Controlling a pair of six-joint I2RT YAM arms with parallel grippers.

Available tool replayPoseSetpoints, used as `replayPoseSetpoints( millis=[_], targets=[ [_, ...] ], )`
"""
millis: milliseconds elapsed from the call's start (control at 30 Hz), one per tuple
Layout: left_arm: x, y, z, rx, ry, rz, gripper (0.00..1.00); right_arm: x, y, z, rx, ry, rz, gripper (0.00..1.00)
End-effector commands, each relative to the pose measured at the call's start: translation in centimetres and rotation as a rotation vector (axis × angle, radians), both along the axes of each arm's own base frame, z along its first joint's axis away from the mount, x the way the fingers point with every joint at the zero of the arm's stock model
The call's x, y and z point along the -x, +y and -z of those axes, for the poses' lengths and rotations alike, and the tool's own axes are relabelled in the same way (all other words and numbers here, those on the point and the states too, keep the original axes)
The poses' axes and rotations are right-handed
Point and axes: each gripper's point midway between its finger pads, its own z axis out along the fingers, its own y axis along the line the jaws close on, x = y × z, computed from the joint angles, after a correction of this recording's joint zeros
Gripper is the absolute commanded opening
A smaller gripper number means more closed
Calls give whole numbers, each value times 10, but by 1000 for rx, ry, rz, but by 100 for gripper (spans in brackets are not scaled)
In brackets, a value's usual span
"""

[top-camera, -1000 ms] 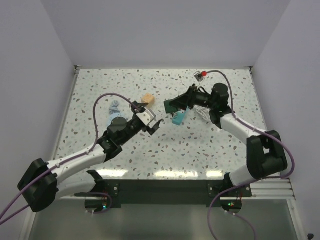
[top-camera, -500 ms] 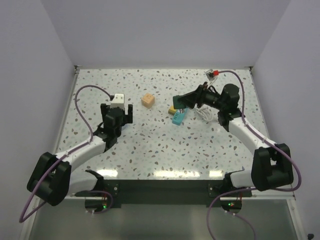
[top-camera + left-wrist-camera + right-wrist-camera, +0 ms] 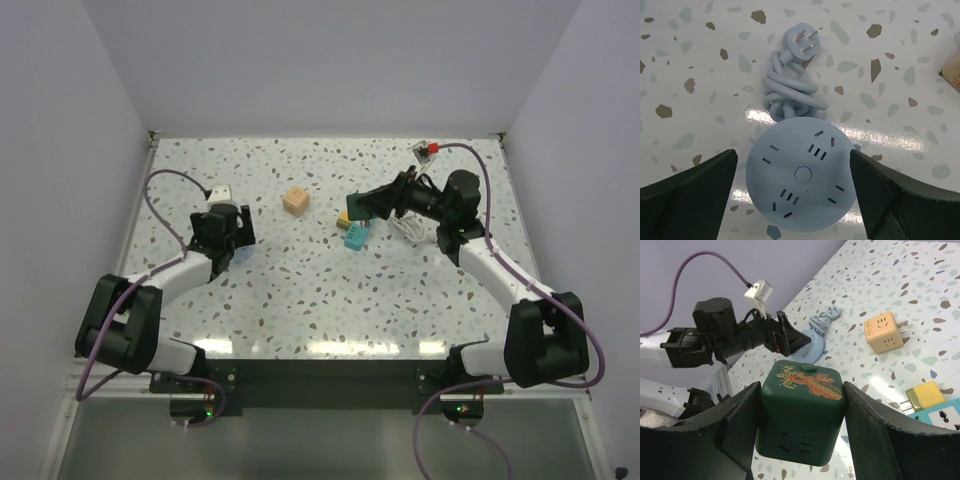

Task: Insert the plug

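The plug (image 3: 800,415), a dark green cube with a red and gold dragon print, is clamped between the fingers of my right gripper (image 3: 801,425). It is held in the air above the table's middle right, also in the top view (image 3: 362,204). Its prongs are hidden. A round light-blue socket disc (image 3: 799,177) lies flat on the table, with its coiled cord and own plug (image 3: 802,40) beyond it. My left gripper (image 3: 792,195) is open, with one finger on each side of the disc and small gaps between. In the top view it (image 3: 228,235) covers the disc.
A tan-orange cube (image 3: 294,200) lies at the centre back. A yellow block (image 3: 343,219) and a teal block (image 3: 357,235) lie below the right gripper, with a white cable bundle (image 3: 405,228) to their right. A red-and-white connector (image 3: 428,150) sits on my right arm's wrist.
My left arm has swung from the table's middle to the left side and now hangs over the blue socket disc. My right gripper moved slightly right with the green plug in it.
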Motion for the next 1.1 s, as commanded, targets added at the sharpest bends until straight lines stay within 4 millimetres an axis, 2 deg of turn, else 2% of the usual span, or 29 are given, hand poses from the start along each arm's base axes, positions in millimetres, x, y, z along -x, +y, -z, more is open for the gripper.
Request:
replayPoseSetpoints(
  millis=[0,300,433,600,900,1067],
  targets=[
    [-6,-13,8,71,41,24,100,6,-1,-22,-16,-82,3,0],
    [8,-8,31,101,97,-36,100,12,-1,-27,-23,-103,-4,0],
    [16,-14,40,142,116,-30,100,14,-2,-29,-27,-108,-7,0],
    [26,-19,40,205,89,-20,100,17,-2,-32,-33,-121,-7,0],
    [42,-51,39,344,68,83,100,18,-2,-31,-18,-137,0,0],
    [35,-84,33,399,45,176,100,18,1,-29,3,-145,6,0]
  ],
)
